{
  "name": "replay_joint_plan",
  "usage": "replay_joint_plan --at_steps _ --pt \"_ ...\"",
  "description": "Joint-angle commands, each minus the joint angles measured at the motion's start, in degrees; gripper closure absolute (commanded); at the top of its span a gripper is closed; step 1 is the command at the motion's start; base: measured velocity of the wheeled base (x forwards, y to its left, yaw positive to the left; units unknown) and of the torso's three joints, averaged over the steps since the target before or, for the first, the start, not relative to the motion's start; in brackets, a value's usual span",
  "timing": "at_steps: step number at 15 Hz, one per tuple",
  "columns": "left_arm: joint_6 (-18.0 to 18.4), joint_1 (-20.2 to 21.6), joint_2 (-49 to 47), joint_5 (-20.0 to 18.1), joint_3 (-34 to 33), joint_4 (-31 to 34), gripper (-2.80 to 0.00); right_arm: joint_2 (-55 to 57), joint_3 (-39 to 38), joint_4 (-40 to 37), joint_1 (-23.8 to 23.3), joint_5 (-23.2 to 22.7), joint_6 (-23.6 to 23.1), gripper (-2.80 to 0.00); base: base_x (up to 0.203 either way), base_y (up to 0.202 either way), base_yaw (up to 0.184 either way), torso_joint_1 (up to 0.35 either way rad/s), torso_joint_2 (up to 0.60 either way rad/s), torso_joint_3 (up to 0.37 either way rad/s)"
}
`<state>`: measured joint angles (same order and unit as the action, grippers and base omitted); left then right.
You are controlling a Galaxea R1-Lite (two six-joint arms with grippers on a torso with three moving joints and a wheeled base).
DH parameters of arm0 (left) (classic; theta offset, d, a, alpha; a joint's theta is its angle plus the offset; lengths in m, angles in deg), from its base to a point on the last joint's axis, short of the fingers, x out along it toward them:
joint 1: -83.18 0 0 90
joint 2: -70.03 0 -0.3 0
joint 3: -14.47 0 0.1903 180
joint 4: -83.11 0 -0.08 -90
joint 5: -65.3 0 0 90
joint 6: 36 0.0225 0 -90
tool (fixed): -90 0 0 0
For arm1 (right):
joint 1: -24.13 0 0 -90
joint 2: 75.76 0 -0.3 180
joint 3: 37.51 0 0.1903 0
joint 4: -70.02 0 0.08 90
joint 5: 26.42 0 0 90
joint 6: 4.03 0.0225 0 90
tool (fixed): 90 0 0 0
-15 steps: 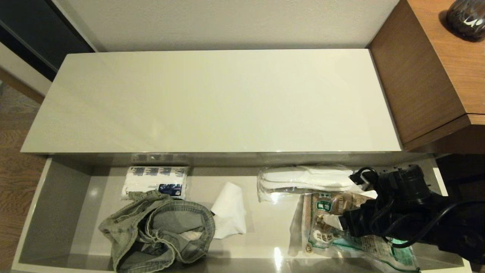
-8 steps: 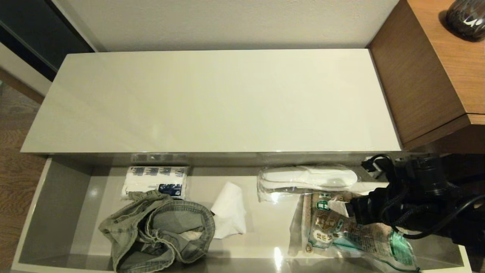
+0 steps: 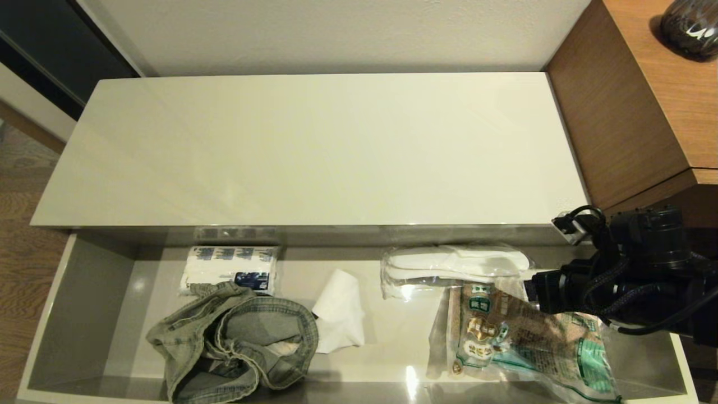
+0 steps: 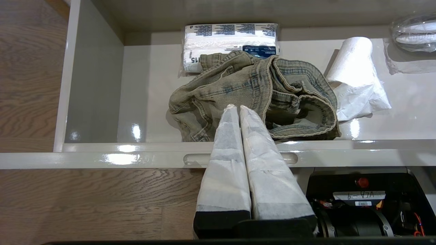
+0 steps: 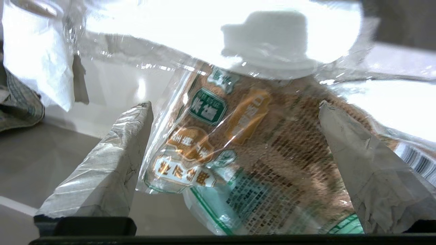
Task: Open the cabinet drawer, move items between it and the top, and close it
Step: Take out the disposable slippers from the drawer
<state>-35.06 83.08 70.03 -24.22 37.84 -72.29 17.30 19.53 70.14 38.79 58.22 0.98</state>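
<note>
The denim garment (image 3: 233, 336) is coloured faded grey-green, the slippers (image 3: 457, 264) white, and the food packet (image 3: 527, 342) is printed brown and green.

Hotel-like room: wrapped slippers (image 3: 455, 262), glossy cabinet top (image 3: 314, 151), wood floor (image 3: 22, 264).

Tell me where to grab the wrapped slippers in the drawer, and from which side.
Take the wrapped slippers from above, fingers closing across their narrow width near the middle. They lie flat and lengthwise along the drawer's back wall, so a side approach looks blocked, and the food packet crowds the front edge. The right gripper, open beside them, seems best placed.
</note>
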Motion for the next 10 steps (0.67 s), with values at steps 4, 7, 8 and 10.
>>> replay_joint_plan --at_steps 4,7,8,10 --pt "0.02 0.01 -0.09 -0.04 0.00 0.00 0.00 -1.47 1.24 -2.32 -0.54 -0.83 0.22 -2.80 0.000 0.000 0.000 0.000 0.00 0.000" --pt "0.02 0.01 -0.09 -0.04 0.00 0.00 0.00 -1.04 1.73 -2.64 -0.85 -0.96 1.04 -2.80 0.000 0.000 0.000 0.000 0.00 0.000" --pt "0.02 0.01 -0.09 -0.01 0.00 0.00 0.00 -0.73 1.74 -2.57 -0.97 -0.88 1.05 -2.80 0.000 0.000 0.000 0.000 0.00 0.000" --pt "0.02 0.01 -0.09 0.03 0.00 0.00 0.00 0.44 1.74 -2.06 -1.50 -0.88 0.99 -2.80 0.000 0.000 0.000 0.000 0.00 0.000"
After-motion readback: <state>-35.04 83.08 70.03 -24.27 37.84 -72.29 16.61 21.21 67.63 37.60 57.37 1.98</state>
